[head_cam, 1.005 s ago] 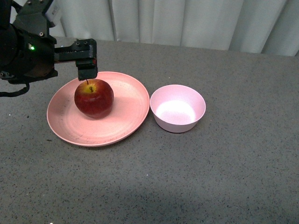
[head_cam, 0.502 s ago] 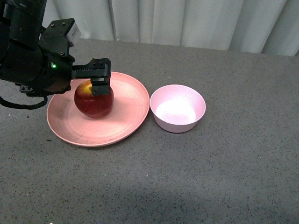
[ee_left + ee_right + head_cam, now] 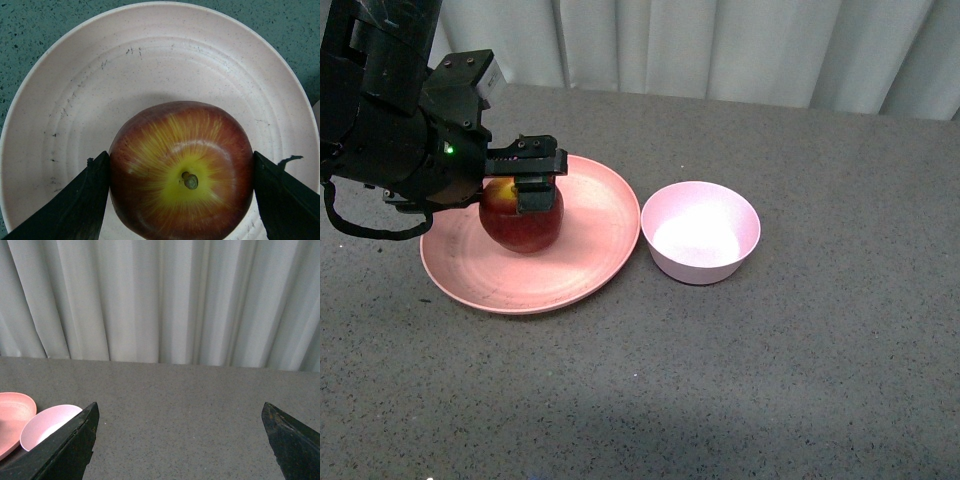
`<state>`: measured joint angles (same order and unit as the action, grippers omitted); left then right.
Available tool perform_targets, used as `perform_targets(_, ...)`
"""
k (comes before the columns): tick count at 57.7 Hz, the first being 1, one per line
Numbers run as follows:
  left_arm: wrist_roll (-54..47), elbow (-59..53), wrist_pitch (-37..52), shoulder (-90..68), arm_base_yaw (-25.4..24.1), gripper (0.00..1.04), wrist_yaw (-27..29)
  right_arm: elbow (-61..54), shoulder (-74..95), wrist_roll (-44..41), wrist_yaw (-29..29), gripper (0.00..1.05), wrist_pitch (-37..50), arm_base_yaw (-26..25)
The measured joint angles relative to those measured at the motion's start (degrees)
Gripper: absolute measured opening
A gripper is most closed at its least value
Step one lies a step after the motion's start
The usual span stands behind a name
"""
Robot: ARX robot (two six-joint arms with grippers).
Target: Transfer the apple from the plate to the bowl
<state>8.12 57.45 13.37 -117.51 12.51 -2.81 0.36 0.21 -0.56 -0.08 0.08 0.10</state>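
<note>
- The apple (image 3: pixel 523 218) sits on the pink plate (image 3: pixel 582 262) in the front view, a little toward 12 o'clock from the plate's middle. The left gripper (image 3: pixel 532 190) reaches in from 9 o'clock, one dark finger down over the apple's near side. The pale pink bowl (image 3: pixel 701 232) stands at 3 o'clock of the plate, just beside its rim, on the grey speckled surface (image 3: pixel 770 380).
- Left wrist view: the apple (image 3: pixel 181 172) rests stem-up on the plate (image 3: pixel 150 55). The gripper's two fingers (image 3: pixel 85 200) press against opposite flanks, clamped on the apple.
- Right wrist view: the right gripper (image 3: pixel 180 407) has its jaws wide apart, holding nothing, above bare surface (image 3: pixel 200 390). The bowl (image 3: pixel 47 422), the plate's edge (image 3: pixel 15 415) and a curtain (image 3: pixel 160 300) are visible.
</note>
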Motion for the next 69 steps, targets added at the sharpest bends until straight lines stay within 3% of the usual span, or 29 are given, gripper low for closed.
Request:
perform_targets(12, -0.11, -0.04, 0.02, 0.72, 1.86, 0.73, -0.04, 0.0, 0.0, 0.0, 0.0, 0.95, 0.0, 0.0)
perform_targets(43, 0.98, 11.19, -1.51, -0.48, 16.81, 0.73, -0.79, 0.0, 0.0, 0.0, 0.0, 0.95, 0.0, 0.0)
perform_targets(69, 1.16, 15.02, -2.32, -8.46, 19.08, 0.73, 0.46, 0.0, 0.0, 0.0, 0.0, 0.95, 0.0, 0.0)
